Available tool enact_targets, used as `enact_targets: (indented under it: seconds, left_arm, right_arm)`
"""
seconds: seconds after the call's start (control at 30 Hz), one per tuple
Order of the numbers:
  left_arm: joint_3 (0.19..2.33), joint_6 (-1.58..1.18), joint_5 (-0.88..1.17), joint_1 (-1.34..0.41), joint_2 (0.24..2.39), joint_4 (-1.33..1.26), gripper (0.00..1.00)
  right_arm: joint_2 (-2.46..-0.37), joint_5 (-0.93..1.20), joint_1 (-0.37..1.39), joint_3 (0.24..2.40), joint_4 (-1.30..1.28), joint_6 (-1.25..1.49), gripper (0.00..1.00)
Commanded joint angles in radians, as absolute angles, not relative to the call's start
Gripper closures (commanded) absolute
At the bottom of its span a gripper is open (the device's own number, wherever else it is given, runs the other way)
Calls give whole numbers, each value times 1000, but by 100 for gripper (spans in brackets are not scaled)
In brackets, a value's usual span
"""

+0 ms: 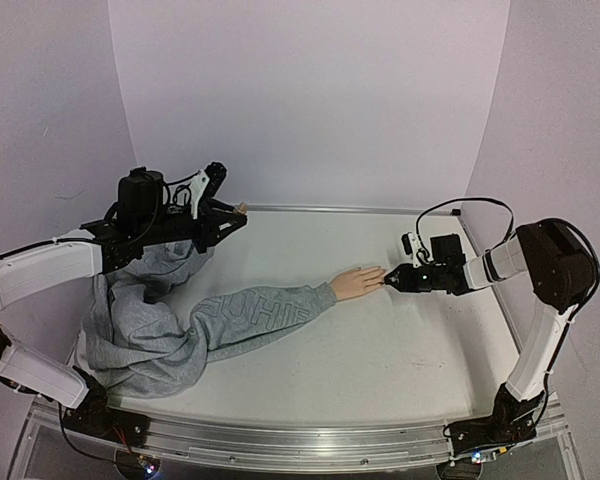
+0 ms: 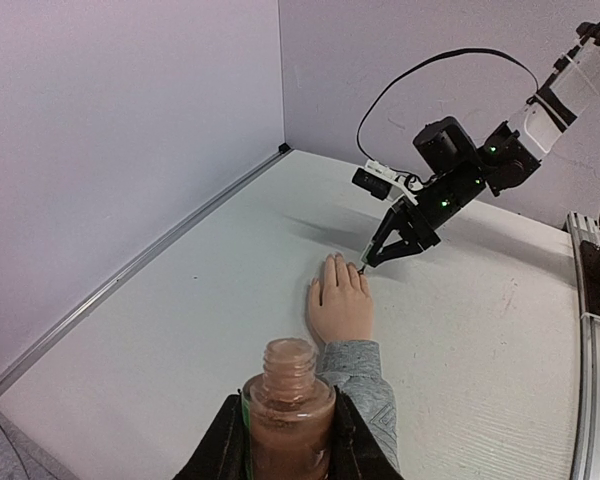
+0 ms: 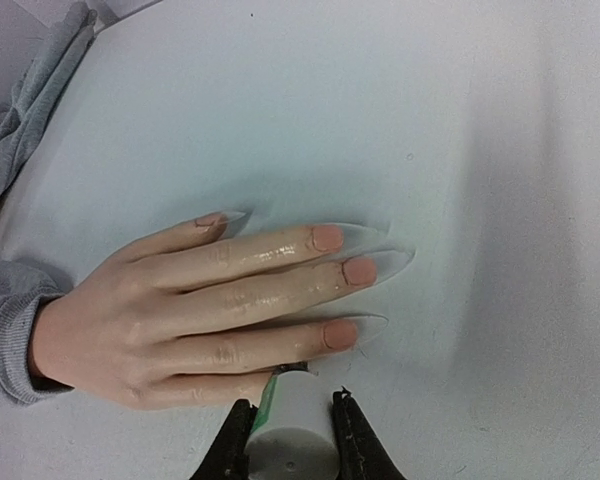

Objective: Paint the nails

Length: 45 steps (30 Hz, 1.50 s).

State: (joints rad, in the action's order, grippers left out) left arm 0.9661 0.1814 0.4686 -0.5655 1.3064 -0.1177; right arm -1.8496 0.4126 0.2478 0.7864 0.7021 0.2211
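The peach mannequin hand (image 1: 358, 283) (image 2: 340, 305) (image 3: 180, 310) lies flat on the white table, ending a grey sleeve (image 1: 260, 315). Its nails (image 3: 359, 270) on three long fingers look pink, with long clear tips. My right gripper (image 3: 292, 425) (image 1: 390, 280) is shut on the white brush cap (image 3: 292, 440), which points down over the little finger. The cap hides the brush and that finger's nail. At the back left, my left gripper (image 2: 288, 425) (image 1: 230, 215) is shut on an uncapped bottle of brownish-pink polish (image 2: 288, 400), held upright above the table.
The grey sweatshirt's body (image 1: 140, 330) lies heaped at the left under the left arm. Lilac walls close in the back and both sides, with a metal strip (image 1: 330, 209) along the far edge. A metal rail (image 1: 280, 440) runs along the near edge.
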Motion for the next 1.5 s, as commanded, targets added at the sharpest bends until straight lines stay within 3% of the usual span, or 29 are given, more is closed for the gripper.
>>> enact_targets:
  seconds: [0.0,0.63,1.13,1.47]
  left_arm:
    - [982,173,478,-560,1272,-179,100]
    - [983,176,476,-560,1274,-178,100]
    - [982,174,477,-560,1267,-179,100]
    - [982,173,480,-560,1269,-178,100]
  right_arm:
    - [-1866,397,255,825,693,227,100]
    - [-1860,338,255,823,683,242,100]
    - [-1739,413,255,698,806,219,100]
    - [-1779,436,255,732,804,218,100]
